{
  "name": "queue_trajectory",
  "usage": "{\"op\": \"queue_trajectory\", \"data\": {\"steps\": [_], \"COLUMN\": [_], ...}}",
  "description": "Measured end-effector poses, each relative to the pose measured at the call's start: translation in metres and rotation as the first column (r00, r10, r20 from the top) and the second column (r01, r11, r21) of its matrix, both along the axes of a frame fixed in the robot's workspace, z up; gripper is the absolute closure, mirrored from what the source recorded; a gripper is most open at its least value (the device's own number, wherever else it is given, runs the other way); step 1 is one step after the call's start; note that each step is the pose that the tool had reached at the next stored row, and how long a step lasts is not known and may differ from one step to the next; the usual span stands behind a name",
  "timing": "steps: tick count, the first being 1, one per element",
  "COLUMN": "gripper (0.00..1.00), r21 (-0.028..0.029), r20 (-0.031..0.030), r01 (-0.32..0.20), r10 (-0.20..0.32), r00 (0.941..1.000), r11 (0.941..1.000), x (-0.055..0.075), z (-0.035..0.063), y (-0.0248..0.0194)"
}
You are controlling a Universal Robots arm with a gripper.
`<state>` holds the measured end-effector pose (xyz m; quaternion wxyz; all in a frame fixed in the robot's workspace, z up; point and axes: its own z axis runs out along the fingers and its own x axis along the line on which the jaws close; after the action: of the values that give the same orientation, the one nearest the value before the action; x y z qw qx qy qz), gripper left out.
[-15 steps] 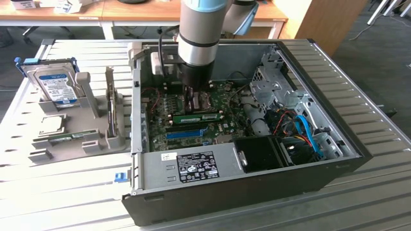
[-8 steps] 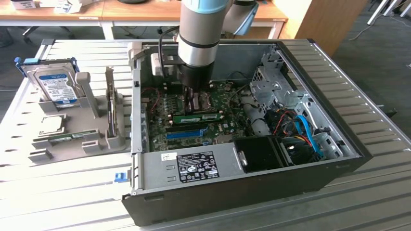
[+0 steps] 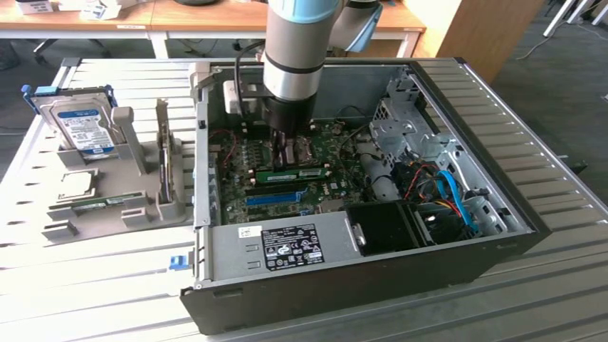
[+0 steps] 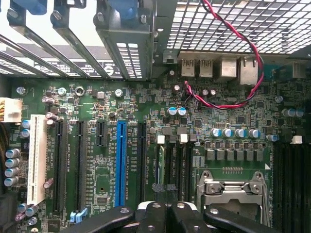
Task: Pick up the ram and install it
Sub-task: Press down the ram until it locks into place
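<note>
The ram (image 3: 292, 173), a narrow green stick with a pale label, lies along the motherboard (image 3: 332, 187) inside the open computer case (image 3: 314, 299). My gripper (image 3: 283, 153) reaches straight down into the case. Its tip sits near the middle of the ram's length, and I cannot tell if it touches. In the wrist view the gripper (image 4: 165, 196) is shut, its black fingers (image 4: 154, 213) pressed together with nothing visible between them. They hang over the black memory slots (image 4: 179, 162) beside the processor socket (image 4: 233, 191).
A blue expansion slot (image 4: 120, 160) and black slots lie beside the memory slots. A red-black wire (image 4: 252, 53) loops near the rear ports. Outside the case, a grey holder (image 3: 114, 192) carries a hard drive (image 3: 81, 125), an upright card (image 3: 166, 160) and another green stick (image 3: 95, 204).
</note>
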<state>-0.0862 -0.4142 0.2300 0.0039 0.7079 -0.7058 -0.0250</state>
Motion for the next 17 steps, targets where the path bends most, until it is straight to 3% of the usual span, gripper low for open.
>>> {"op": "queue_trajectory", "data": {"steps": [17], "gripper": [0.89], "r21": [0.0004], "r20": [0.0003], "r01": [0.000], "r10": [0.000], "r00": [1.0000], "r11": [1.0000], "x": [0.0000], "z": [-0.0027], "y": [0.0000]}}
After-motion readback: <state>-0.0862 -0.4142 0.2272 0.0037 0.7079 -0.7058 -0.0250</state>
